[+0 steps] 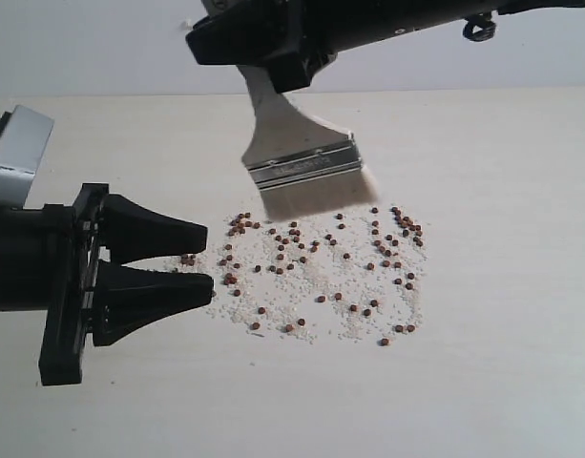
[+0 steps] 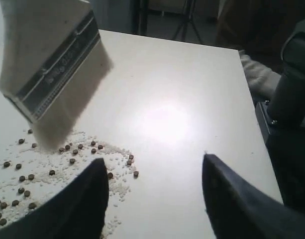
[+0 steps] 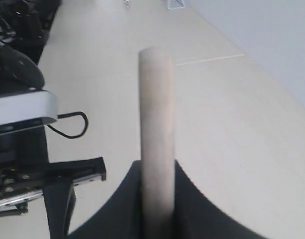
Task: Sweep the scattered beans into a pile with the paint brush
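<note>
Nearest, left pincer [image 1: 209, 258] gapes empty at the beans' [image 1: 321, 272] nine o'clock; right pincer [image 3: 157, 199] clamps the paint brush [image 1: 306, 162] at their twelve o'clock.

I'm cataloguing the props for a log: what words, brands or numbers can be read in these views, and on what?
Silver metal band of the wide cream-handled paint brush: a stamped marking, too blurred to read in either the exterior or the left wrist view.
Nothing else here bears any text.
</note>
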`<state>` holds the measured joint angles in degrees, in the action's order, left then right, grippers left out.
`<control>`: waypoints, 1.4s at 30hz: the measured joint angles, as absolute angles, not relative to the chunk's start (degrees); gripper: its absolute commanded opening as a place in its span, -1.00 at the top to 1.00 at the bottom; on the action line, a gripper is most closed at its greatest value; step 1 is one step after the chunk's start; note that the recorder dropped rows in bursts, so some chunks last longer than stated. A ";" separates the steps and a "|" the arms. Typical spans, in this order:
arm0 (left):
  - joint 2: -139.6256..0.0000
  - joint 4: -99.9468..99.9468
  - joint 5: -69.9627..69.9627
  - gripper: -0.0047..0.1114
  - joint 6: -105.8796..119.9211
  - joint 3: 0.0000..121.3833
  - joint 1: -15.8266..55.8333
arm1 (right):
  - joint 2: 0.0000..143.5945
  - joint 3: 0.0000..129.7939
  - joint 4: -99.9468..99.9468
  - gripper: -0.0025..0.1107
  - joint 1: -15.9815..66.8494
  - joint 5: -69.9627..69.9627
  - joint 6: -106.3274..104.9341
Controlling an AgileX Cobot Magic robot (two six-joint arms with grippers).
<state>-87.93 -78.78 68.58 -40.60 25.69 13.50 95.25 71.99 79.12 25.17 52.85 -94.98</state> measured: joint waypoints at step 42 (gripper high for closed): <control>-12.91 -37.12 25.45 0.92 -51.45 3.15 -1.62 | 56.23 21.14 43.40 0.96 22.85 -38.15 -28.25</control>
